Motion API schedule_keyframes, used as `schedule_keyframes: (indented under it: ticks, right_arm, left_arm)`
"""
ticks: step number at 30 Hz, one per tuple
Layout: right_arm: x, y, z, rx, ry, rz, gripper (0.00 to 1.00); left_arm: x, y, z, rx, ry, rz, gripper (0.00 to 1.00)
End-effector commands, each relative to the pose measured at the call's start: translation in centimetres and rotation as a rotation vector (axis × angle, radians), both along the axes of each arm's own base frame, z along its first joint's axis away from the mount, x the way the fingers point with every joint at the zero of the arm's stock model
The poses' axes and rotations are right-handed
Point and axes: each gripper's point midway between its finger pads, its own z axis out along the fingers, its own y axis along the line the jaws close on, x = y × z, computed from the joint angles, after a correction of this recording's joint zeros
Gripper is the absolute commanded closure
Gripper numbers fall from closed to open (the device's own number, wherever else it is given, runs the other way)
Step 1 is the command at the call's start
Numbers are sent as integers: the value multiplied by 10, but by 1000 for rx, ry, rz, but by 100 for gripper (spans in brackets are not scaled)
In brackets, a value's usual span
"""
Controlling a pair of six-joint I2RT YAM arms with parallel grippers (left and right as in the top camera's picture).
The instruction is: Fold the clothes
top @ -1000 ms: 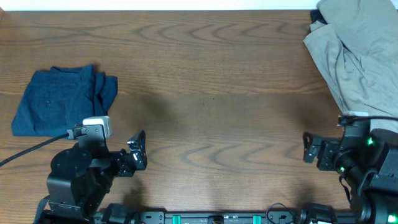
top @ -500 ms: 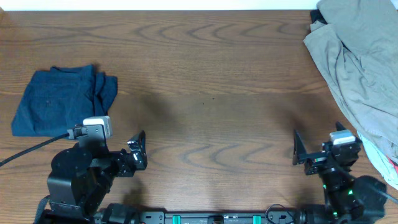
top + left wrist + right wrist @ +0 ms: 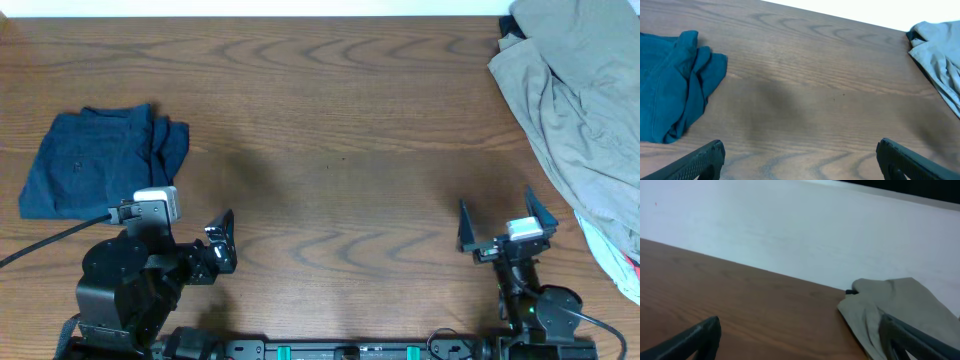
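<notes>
A folded blue garment [image 3: 100, 160] lies at the table's left; it also shows in the left wrist view [image 3: 670, 95]. A crumpled grey garment [image 3: 575, 90] is piled at the right edge, also seen in the left wrist view [image 3: 940, 55] and the right wrist view [image 3: 890, 310]. My left gripper [image 3: 222, 240] is open and empty near the front left, right of the blue garment; its fingers show in its own view [image 3: 800, 160]. My right gripper [image 3: 506, 222] is open and empty near the front right, left of the grey pile; its fingers show in its own view [image 3: 805, 340].
The wooden table [image 3: 340, 130] spans the view. A bit of white and red cloth [image 3: 622, 262] peeks from under the grey pile at the right edge. A pale wall [image 3: 790, 225] stands behind the table.
My right arm has swung left and back from beside the grey pile, and its open fingers now point up the table. The left arm has not moved.
</notes>
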Motion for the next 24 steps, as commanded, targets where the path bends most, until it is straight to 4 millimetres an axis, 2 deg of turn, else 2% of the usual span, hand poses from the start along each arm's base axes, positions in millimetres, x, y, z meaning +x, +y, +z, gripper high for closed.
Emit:
schedule_keyframes:
  ticks: [1,6,24]
  right_arm:
    - [2,4,-21,-36,32,17,1]
    - [2,3,-42,-54,117,14,1]
    - [3,1,-42,-46,118,3,1]
  left_arm:
    - [0,3,-2,0,5,18,2]
    - [0,3,-2,0,5,18,2]
    - [0,2,-2,-1,5,17,2]
